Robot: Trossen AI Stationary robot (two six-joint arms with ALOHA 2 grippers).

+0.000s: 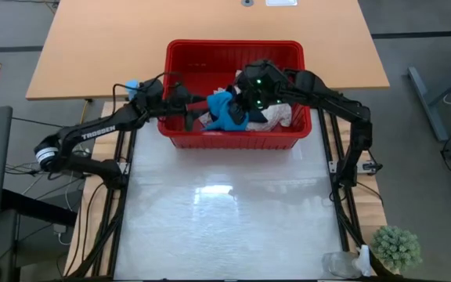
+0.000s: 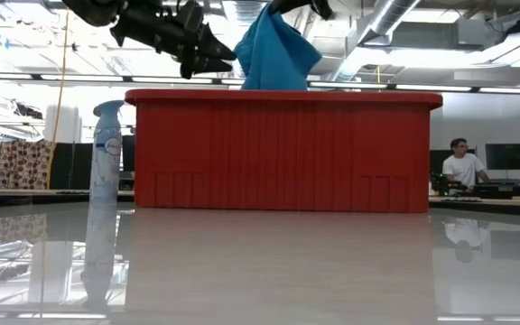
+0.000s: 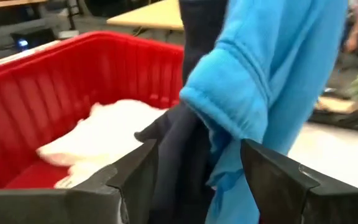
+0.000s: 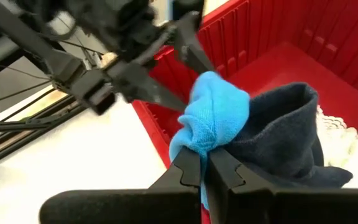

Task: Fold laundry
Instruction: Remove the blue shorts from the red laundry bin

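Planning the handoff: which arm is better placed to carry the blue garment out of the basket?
Right. The right gripper is shut on the blue garment, lifted above the red basket; the left gripper is open beside it.

Lab or workshop – exposed ceiling ducts (image 2: 395, 18), workbenches (image 2: 486, 200).

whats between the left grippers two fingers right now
Hanging cloth: the turquoise garment and a dark navy fold lie between the open left gripper's fingers, in the left wrist view.
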